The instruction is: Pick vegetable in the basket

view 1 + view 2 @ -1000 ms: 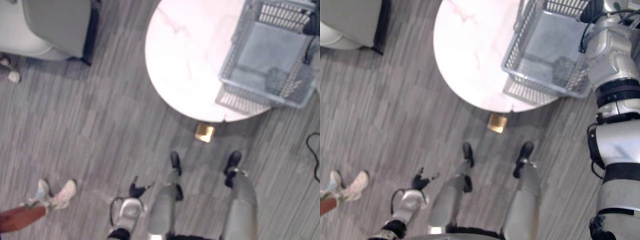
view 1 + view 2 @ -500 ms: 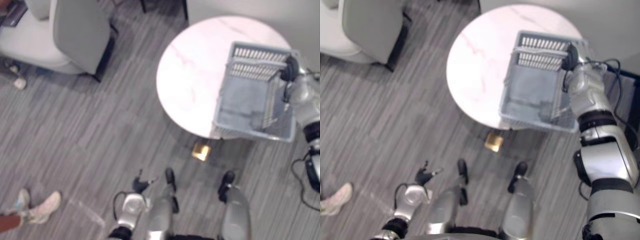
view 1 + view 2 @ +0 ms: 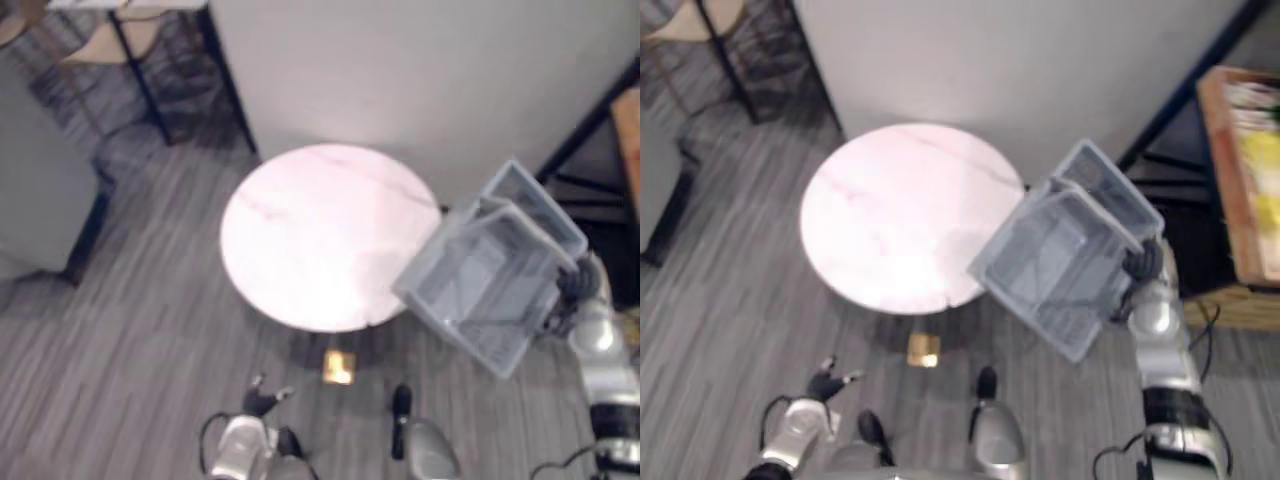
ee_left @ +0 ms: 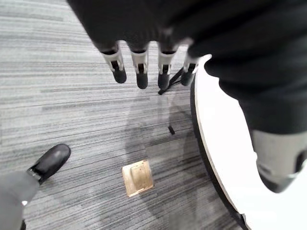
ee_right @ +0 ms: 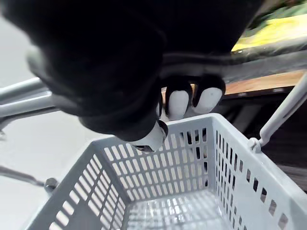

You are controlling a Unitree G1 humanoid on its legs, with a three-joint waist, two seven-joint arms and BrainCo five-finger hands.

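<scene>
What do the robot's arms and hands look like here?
The right arm is rounded silver-grey shells with a black band lower down. The left hand has silver fingers ending in dark tips under a dark cover; the right hand has the same dark cover.

A round desk (image 3: 320, 240) with a white marble top, faintly veined in pink, stands close to a pale wall on a grey striped floor (image 3: 150, 340). A small brass-coloured square plate (image 3: 338, 367) lies flat on the floor just beside the desk's near edge. Off to the right, a wooden shelf (image 3: 1230, 200) carries yellow things (image 3: 1265, 215) too blurred to tell.
</scene>
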